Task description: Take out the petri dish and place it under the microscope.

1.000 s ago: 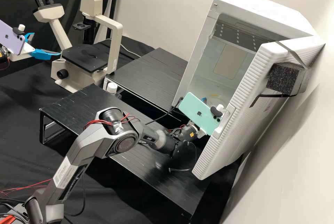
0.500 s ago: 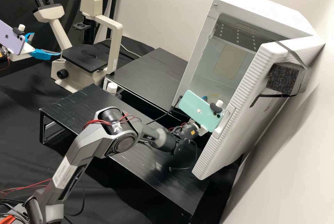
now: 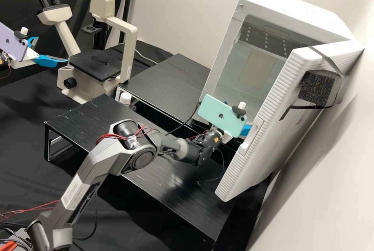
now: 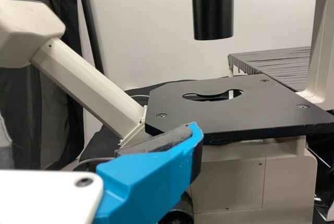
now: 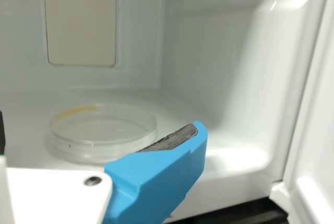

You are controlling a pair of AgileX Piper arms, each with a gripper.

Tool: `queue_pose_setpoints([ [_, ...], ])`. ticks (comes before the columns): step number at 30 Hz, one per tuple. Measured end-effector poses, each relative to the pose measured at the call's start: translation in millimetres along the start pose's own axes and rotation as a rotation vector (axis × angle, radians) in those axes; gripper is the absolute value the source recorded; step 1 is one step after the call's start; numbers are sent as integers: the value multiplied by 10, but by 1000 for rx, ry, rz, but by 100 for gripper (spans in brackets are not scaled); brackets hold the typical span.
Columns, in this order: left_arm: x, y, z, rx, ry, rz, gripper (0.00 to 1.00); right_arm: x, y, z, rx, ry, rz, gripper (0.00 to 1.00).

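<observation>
Right wrist view shows petri dish [image 5: 104, 132] inside white cabinet [image 5: 235, 51]; high view shows left end effector [image 3: 52, 49] and right end effector [image 3: 246, 129], both wide.

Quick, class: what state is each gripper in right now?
Left gripper: open, holding nothing, beside the microscope.
Right gripper: open, holding nothing, at the dish.

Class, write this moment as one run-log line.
dish: inside cabinet | right gripper: open, near dish | left gripper: open, near microscope | placement: not done
</observation>
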Motion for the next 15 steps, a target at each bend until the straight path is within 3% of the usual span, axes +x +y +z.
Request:
queue_pose_setpoints([
  [7, 0, 0, 0, 0, 0, 0, 100, 92, -2, 27, -2, 3, 0, 100],
  [15, 0, 0, 0, 0, 0, 0, 100, 113, 18, 28, 35, -14, -31, 100],
])
